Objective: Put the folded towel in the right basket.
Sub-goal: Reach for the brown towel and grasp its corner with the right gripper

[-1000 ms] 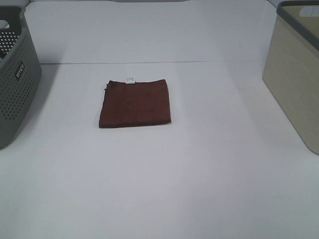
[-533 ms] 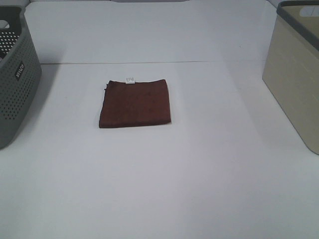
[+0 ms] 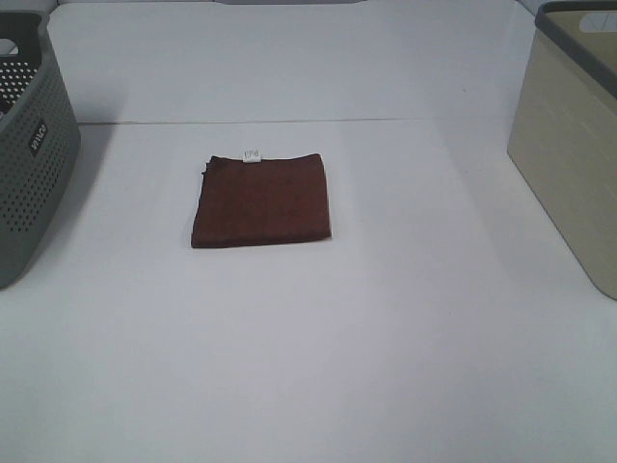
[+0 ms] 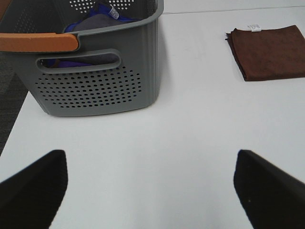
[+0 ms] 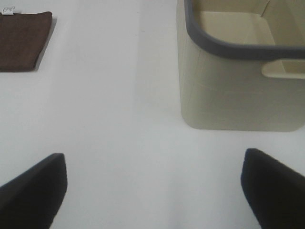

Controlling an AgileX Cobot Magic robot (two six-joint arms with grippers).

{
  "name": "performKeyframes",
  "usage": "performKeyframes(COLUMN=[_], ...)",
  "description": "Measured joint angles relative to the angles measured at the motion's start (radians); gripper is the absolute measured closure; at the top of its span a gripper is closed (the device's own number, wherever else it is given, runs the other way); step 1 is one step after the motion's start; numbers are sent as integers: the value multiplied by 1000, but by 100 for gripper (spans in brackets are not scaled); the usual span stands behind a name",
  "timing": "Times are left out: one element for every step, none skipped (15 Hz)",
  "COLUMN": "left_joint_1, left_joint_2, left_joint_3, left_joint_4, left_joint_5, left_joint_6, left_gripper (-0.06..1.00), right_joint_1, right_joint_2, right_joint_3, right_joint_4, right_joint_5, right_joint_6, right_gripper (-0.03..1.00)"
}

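Left gripper [image 4: 152,191] and right gripper [image 5: 155,191] both stand with jaws spread wide, nothing between them, over the white table [image 3: 386,338]. Folded towel [image 3: 261,201], dark red, lies flat on the table, outside and well apart from the right basket [image 3: 569,164]. Grey basket [image 3: 34,183] stands beyond the towel, farther from the right basket.
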Motion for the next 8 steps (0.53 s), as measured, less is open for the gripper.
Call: performKeyframes(left_joint_1=[0, 0, 0, 0, 0, 0, 0, 0], left_joint_2=[0, 0, 0, 0, 0, 0, 0, 0], left_joint_3=[0, 0, 0, 0, 0, 0, 0, 0], left_joint_4=[0, 0, 0, 0, 0, 0, 0, 0], left_joint_5=[0, 0, 0, 0, 0, 0, 0, 0], left_joint_6=[0, 0, 0, 0, 0, 0, 0, 0], left_gripper=[6, 6, 6, 6, 6, 6, 6, 6], right_joint_1=[0, 0, 0, 0, 0, 0, 0, 0], right_joint_2=[172, 267, 313, 394, 471, 555, 625, 695], right_joint_3=[-105, -157, -185, -233, -283, -322, -354, -389], right_joint_4=[2, 18, 30, 58, 103, 171, 241, 317], right_joint_5=[-17, -18, -20, -23, -23, -23, -21, -4], right_joint_6=[-25, -28, -30, -49, -84, -134, -187, -241], right_gripper=[4, 4, 4, 4, 4, 4, 4, 6])
